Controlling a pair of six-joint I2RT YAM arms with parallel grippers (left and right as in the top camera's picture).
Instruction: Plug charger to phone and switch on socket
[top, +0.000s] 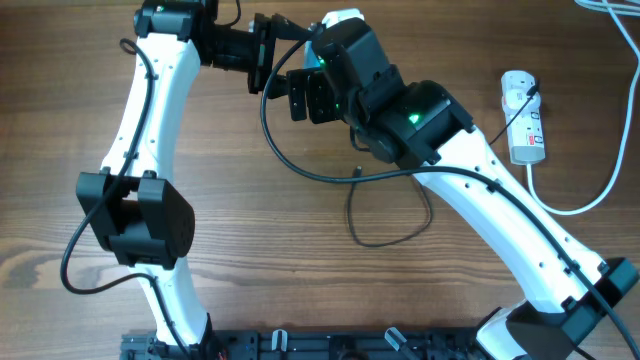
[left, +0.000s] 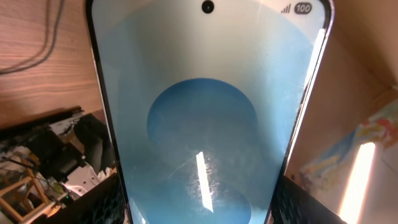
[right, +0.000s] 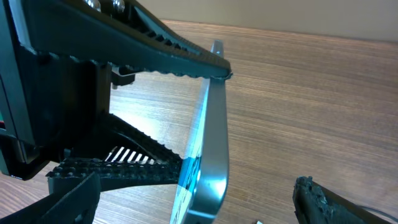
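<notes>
Left pincer (right: 208, 121) is closed on the small rectangular smartphone with cyan-blue screen (left: 205, 124), pressing its two long sides and holding it, as it seems, raised above the wooden table (top: 250, 250). Right pincer (right: 196, 208) is open and holds nothing; the smartphone is just beside it, nearly between its jaws. Further out, the thin black flexible charger cable (top: 390, 240) lies looped on the table, well apart from both pincers, so I judge the plugging is not yet done. Farthest from the pincers sits the white long plastic power strip (top: 523, 115); switching it on also seems left to do.

We take this for a robotics lab: two white robot arms (top: 150, 110) on a black rail (top: 330, 346), wood-grain table (top: 300, 290), power strip (top: 524, 125)
</notes>
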